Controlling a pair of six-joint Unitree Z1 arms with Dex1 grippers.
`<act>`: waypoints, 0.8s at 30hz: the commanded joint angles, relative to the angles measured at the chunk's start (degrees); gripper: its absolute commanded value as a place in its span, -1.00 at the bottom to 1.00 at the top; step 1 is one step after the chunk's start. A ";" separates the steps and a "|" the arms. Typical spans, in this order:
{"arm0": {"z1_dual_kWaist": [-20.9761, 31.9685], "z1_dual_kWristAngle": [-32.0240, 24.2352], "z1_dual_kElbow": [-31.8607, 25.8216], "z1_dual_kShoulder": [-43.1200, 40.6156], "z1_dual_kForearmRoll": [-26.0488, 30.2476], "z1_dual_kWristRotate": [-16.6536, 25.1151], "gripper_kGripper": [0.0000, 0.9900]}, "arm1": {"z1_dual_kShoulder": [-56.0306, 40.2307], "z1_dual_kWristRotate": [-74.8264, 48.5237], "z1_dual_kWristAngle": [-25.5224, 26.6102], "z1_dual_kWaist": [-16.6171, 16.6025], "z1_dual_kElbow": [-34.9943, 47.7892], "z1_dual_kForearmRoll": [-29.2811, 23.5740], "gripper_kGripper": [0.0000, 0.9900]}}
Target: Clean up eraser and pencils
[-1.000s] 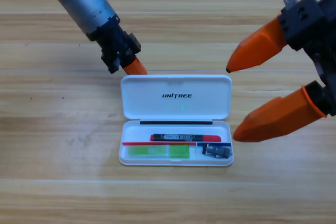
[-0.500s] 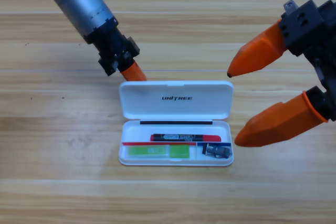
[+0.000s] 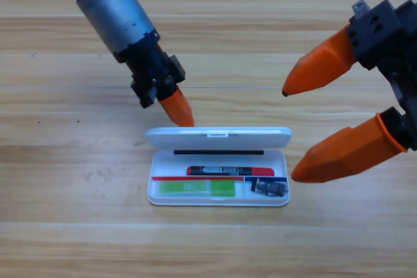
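A black pencil (image 3: 229,170) with a red end, a light green pencil (image 3: 197,188) and a small dark eraser (image 3: 269,188) lie flat inside the open white case (image 3: 218,201).

single fixed overhead cam, looks down on wooden table (image 3: 65,239); arms enter from top corners

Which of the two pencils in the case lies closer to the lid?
The black pencil with the red end: it lies in the case just under the lid, while the green pencil lies by the front wall.
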 commanded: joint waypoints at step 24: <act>-4.28 2.43 16.68 -1.77 -14.58 -4.23 -1.00 | -1.42 0.47 2.08 -1.49 1.82 -1.52 0.96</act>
